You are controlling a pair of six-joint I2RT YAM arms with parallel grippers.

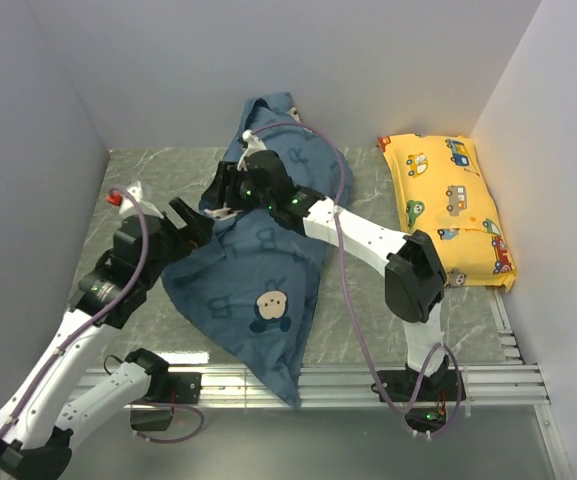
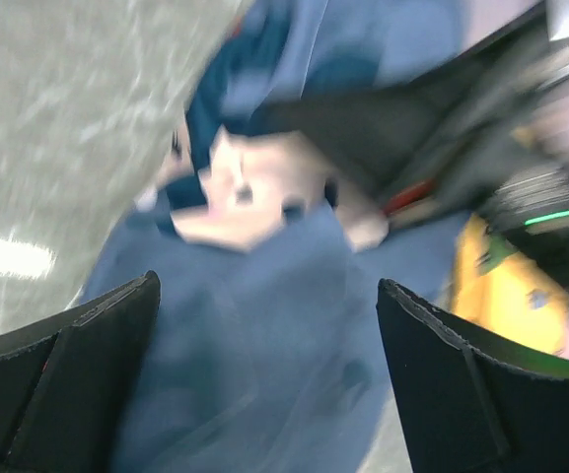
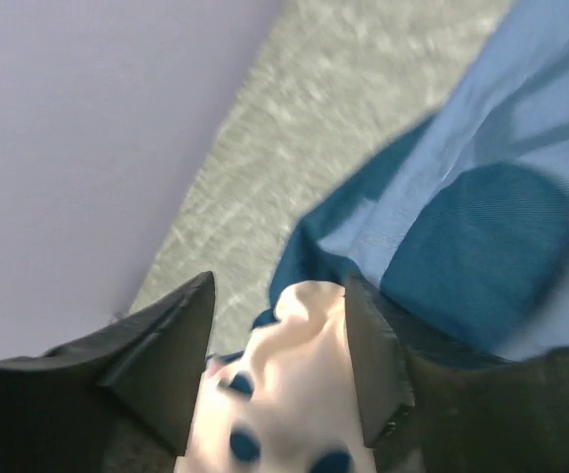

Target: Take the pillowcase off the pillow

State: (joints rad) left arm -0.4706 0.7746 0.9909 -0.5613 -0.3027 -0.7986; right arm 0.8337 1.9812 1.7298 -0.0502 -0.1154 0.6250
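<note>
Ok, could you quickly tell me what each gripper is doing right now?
Left gripper: open, holding nothing.
Right gripper: open, with a pale fold of the pillowcase between the jaws.

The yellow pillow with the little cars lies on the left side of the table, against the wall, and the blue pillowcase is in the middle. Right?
Not quite. The top view shows the yellow pillow on the right side of the table, not the left. It does lie against the wall, and the blue pillowcase is in the middle.
</note>
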